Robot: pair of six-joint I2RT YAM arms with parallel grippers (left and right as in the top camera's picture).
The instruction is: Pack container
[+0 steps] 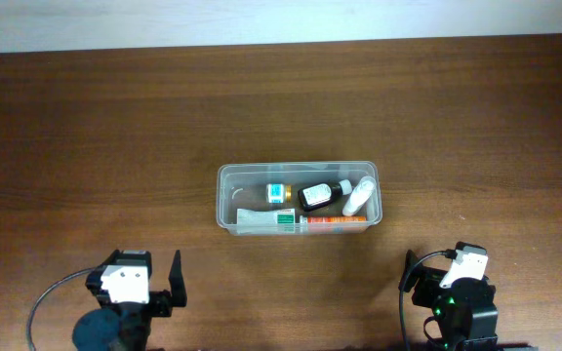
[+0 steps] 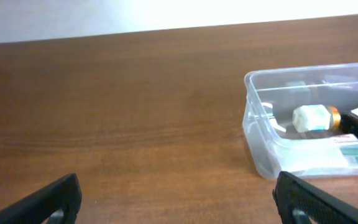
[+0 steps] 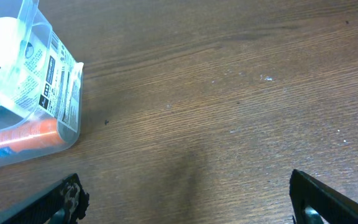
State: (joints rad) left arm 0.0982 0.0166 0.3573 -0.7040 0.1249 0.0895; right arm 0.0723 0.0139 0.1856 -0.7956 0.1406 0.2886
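The clear plastic container (image 1: 224, 200) sits at the table's middle. In it lie a small white bottle with a teal label (image 1: 279, 193), a dark bottle (image 1: 322, 194), a white bottle (image 1: 359, 198), a white tube with a green label and an orange tube. The container also shows in the left wrist view (image 2: 257, 134) and in the right wrist view (image 3: 67, 106). My left gripper (image 2: 179, 202) is open and empty, near the front edge at the left. My right gripper (image 3: 188, 199) is open and empty, near the front edge at the right.
The brown wooden table (image 1: 115, 127) runs to a pale wall strip at the back (image 1: 261, 19). Both arm bases stand at the front edge, the left (image 1: 125, 292) and the right (image 1: 461, 292).
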